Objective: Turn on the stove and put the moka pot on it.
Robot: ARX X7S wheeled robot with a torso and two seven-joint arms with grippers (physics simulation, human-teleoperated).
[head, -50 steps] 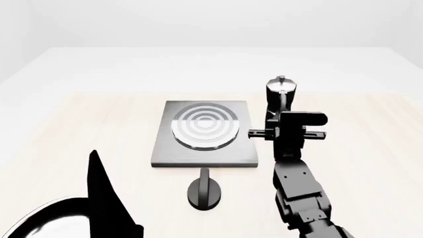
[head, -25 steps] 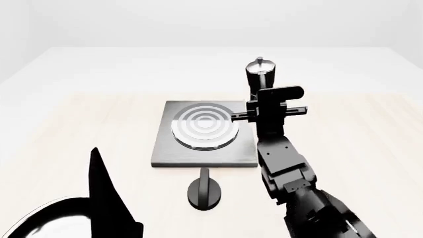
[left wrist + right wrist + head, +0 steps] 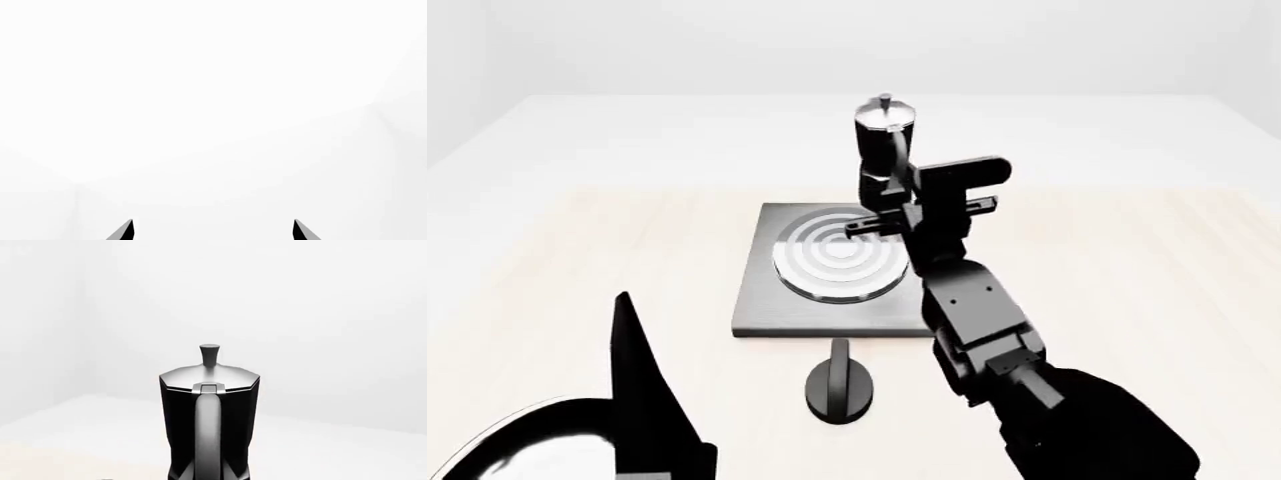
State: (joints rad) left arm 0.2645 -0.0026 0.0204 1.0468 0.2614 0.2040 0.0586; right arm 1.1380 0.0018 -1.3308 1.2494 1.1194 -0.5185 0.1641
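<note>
The moka pot (image 3: 884,130), black with a silver lid and knob, hangs in the air over the back right edge of the stove (image 3: 827,310), a grey square plate with a ringed burner (image 3: 841,255). My right gripper (image 3: 889,192) is shut on the pot's handle side from the near side. The right wrist view shows the moka pot (image 3: 209,405) upright, handle facing the camera; the fingers themselves are hidden there. The round black knob (image 3: 841,385) sits in front of the stove, untouched. My left gripper (image 3: 213,231) is open, facing only white.
The pale wooden table (image 3: 1121,260) stretches to both sides of the stove. A tall black pointed shape (image 3: 641,400) and a glossy black round rim (image 3: 507,445) fill the near left corner of the head view.
My right gripper has carried the moka pot up and to the left, from beside the stove's right edge to above its back right part. The left side has moved only slightly.
</note>
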